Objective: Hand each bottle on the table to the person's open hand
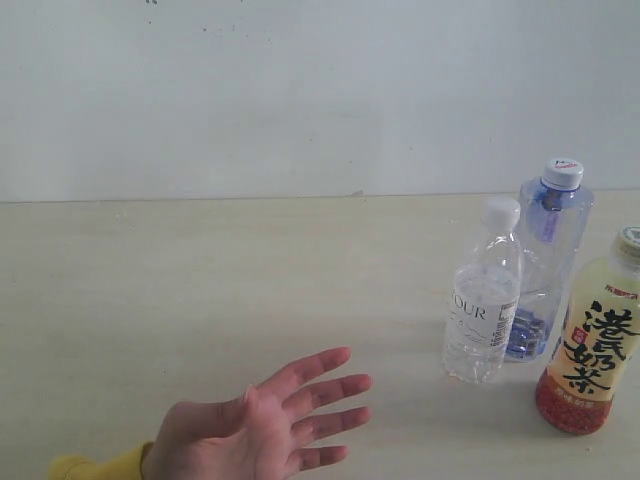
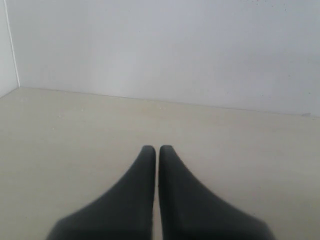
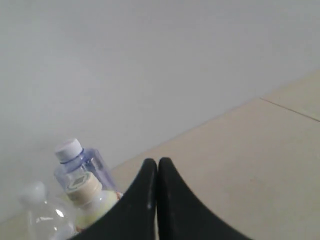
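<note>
Three bottles stand upright at the right of the pale beige table (image 1: 200, 280): a small clear water bottle (image 1: 483, 300) with a white cap, a taller bluish bottle (image 1: 550, 255) just behind it, and a yellow-and-red milk tea bottle (image 1: 592, 345) nearest the right edge. A person's open hand (image 1: 265, 420) lies palm up at the lower left of them. Neither gripper shows in the exterior view. My left gripper (image 2: 156, 148) is shut over bare table, holding nothing. My right gripper (image 3: 157, 160) is shut and empty, with the bluish bottle (image 3: 77, 165), milk tea bottle (image 3: 92, 200) and water bottle (image 3: 40, 215) beside it.
A plain white wall (image 1: 300, 90) rises behind the table's far edge. A yellow sleeve (image 1: 95, 465) covers the person's wrist at the bottom left. A wall corner (image 2: 12, 50) stands at the side in the left wrist view.
</note>
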{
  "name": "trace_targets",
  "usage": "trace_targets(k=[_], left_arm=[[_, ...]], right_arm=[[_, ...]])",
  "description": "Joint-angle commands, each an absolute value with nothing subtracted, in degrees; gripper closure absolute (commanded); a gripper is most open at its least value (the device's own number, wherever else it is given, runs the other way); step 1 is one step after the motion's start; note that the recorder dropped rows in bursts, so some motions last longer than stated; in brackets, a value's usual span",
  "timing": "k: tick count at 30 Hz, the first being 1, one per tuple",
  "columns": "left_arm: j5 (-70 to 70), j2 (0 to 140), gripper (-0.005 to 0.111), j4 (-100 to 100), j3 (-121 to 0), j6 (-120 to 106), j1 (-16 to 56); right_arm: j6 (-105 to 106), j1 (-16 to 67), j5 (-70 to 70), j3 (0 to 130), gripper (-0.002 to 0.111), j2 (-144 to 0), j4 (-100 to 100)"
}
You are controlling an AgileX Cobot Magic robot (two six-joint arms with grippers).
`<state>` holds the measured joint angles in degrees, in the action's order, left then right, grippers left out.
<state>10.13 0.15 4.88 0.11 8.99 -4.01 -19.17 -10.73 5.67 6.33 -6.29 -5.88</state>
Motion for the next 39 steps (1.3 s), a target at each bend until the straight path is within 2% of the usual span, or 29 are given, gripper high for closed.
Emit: trace_targets(k=[1, 4, 8, 12, 13, 20, 22, 25, 39], left_arm=[[10.26, 0.00, 0.103, 4.91, 0.00, 9.24, -4.16], [10.26, 0.00, 0.103, 4.91, 0.00, 9.24, -4.16], [10.26, 0.00, 0.103, 4.91, 0.00, 9.24, -4.16], [10.26, 0.00, 0.103, 4.91, 0.00, 9.24, -4.16], [10.26, 0.00, 0.103, 4.91, 0.00, 9.24, -4.16], [10.26, 0.00, 0.103, 4.91, 0.00, 9.24, -4.16], [10.26, 0.00, 0.103, 4.91, 0.00, 9.24, -4.16], [10.26, 0.00, 0.103, 4.91, 0.00, 9.24, -4.16], [10.26, 0.00, 0.103, 4.91, 0.00, 9.24, -4.16]], right_arm=[[2.28, -7.26, 10.07, 10.09, 0.108, -18.55, -22.14], [37.30, 2.78, 6.11, 14.43, 0.096, -29.49, -45.85], [43.42, 7.89, -0.45, 16.31, 0.074, -35.60, -46.33], [43.76, 10.80, -3.87, 16.31, 0.035, -37.94, -45.90], [43.76, 11.33, -4.17, 16.31, 0.030, -38.35, -45.90], [40.24, 13.35, -14.30, 16.47, 0.028, -48.26, -44.07], [33.91, 13.35, -13.80, 16.72, 0.028, -50.94, -36.00], [10.46, 13.35, -18.35, 16.72, 0.028, -53.39, -10.17], [12.12, 13.20, -32.66, 16.72, 0.029, -67.82, -12.58]])
